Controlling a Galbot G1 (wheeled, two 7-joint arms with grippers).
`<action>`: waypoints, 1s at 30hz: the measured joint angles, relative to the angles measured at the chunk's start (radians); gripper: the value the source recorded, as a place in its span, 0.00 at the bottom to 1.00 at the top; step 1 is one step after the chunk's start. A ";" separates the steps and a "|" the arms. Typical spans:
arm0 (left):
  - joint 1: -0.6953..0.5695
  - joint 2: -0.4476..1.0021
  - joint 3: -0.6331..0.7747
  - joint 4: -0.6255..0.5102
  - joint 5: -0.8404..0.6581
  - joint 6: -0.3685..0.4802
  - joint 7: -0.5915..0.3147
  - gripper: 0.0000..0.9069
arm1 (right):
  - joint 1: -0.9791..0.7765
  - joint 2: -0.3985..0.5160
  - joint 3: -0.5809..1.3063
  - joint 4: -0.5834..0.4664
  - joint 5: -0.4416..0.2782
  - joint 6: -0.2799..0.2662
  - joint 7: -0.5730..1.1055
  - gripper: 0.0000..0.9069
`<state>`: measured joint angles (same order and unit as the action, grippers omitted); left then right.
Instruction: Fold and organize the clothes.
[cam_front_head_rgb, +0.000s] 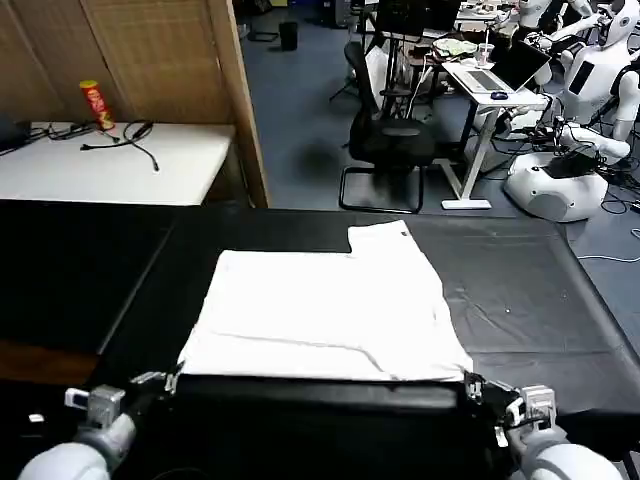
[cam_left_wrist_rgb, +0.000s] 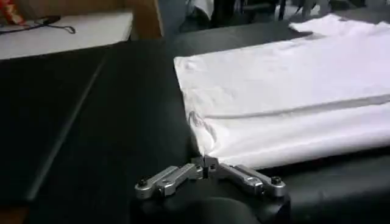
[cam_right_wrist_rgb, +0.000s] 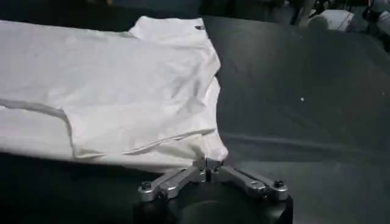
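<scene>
Both grippers release the near hem corners of the white cotton T-shirt (cam_front_head_rgb: 325, 310).
Left gripper (cam_left_wrist_rgb: 206, 167) and right gripper (cam_right_wrist_rgb: 209, 163) are opening to release the cloth; next, probably pull back together.

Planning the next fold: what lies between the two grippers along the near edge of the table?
In the head view, the T-shirt's near hem spans from left gripper to right gripper, each releasing a corner.
</scene>
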<state>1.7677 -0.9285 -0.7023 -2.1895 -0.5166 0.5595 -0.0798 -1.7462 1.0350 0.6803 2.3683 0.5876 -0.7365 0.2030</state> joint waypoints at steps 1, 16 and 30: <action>0.008 -0.003 -0.004 -0.007 0.001 0.011 -0.004 0.97 | -0.004 0.000 0.005 0.009 0.001 0.000 0.001 0.97; -0.105 -0.022 -0.047 -0.079 -0.091 0.024 -0.019 0.97 | 0.387 -0.052 -0.089 -0.221 0.033 0.138 -0.072 0.97; -0.711 -0.031 0.195 0.328 -0.227 0.053 -0.032 0.97 | 0.975 0.045 -0.399 -0.775 0.018 0.157 -0.050 0.97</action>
<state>1.0571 -0.9591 -0.5068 -1.8619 -0.7433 0.6123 -0.1115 -0.7717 1.0804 0.2815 1.5935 0.6056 -0.5791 0.1527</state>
